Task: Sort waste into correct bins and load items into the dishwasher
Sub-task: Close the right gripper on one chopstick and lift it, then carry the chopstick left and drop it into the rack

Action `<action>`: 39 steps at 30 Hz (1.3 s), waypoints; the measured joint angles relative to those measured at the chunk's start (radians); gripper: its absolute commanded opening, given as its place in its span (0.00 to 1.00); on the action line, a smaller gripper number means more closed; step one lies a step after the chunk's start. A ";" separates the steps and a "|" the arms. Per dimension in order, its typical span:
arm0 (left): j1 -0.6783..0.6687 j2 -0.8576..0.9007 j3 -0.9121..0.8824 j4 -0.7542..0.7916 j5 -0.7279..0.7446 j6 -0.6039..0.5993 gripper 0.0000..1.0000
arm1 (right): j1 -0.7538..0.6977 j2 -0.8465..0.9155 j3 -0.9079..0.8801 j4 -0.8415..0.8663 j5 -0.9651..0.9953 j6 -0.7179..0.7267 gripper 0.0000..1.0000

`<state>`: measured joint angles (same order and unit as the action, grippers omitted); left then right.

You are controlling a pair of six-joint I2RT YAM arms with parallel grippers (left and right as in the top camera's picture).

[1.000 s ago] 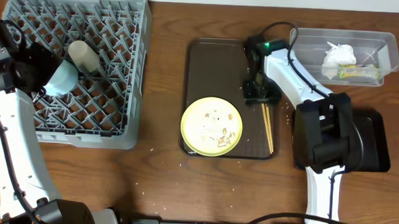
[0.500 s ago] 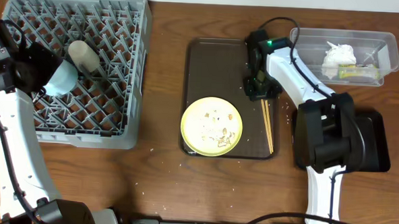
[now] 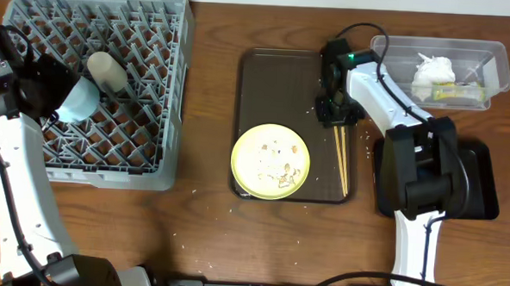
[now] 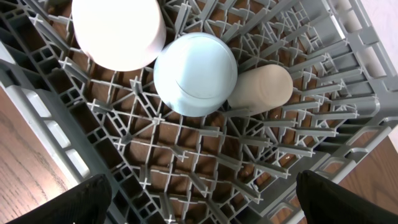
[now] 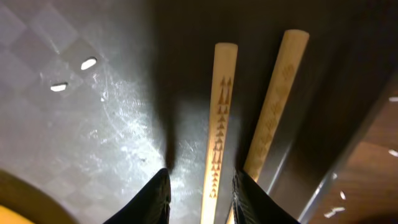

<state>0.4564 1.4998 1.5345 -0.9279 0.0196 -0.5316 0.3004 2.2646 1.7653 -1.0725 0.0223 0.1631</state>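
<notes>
Seen from overhead, the large square grey plastic dish rack [image 3: 107, 178] sits at the left of the wooden desk [image 3: 203, 236]. A light blue bowl [image 3: 74, 101] and a small cream-white cup [image 3: 110, 72] already lie in it. In the middle, the dark brown serving tray [image 3: 271, 75] carries the pale yellow round plate [image 3: 271, 161], flecked with pale food scraps [image 3: 280, 172]. The pair of wooden chopsticks [image 3: 342, 162] lies along the tray's right edge, and the right claw [image 3: 335, 117] is down at their far ends. At upper right, the clear plastic rectangular tub [image 3: 500, 59] holds the crumpled white tissue [image 3: 433, 71] and the green-and-orange snack wrapper [image 3: 457, 97].

In the left wrist view, the left claw [image 4: 214, 202] hangs over the rack, its fingers [image 4: 81, 199] spread wide with nothing between them. Below it, the bowl and the cup lie touching.

In the right wrist view, the right claw's fingertips [image 5: 155, 199] stand narrowed around one chopstick, while the second stick runs just beside it, under the other fingertip. A clear gap shows on each side, so the stick is not yet pinched.

The step in hand looks like picking up the chopsticks for the rack. The next move calls for a firm pinch on thin sticks lying flat on the tray, ideally gathering both, then a level carry across to the rack. The plate and its scraps wait.
</notes>
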 measured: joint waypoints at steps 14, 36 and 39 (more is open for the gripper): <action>0.000 0.000 0.000 0.000 0.000 0.000 0.96 | 0.000 -0.026 -0.061 0.055 -0.027 0.043 0.01; 0.000 0.000 0.000 0.000 0.000 0.000 0.96 | 0.101 -0.019 0.354 0.570 -0.476 0.463 0.01; 0.000 0.000 0.000 0.000 0.000 0.000 0.96 | 0.176 -0.019 0.356 0.677 -0.466 0.555 0.01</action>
<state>0.4564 1.4998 1.5345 -0.9279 0.0196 -0.5316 0.4763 2.2452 2.1208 -0.3954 -0.4435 0.7177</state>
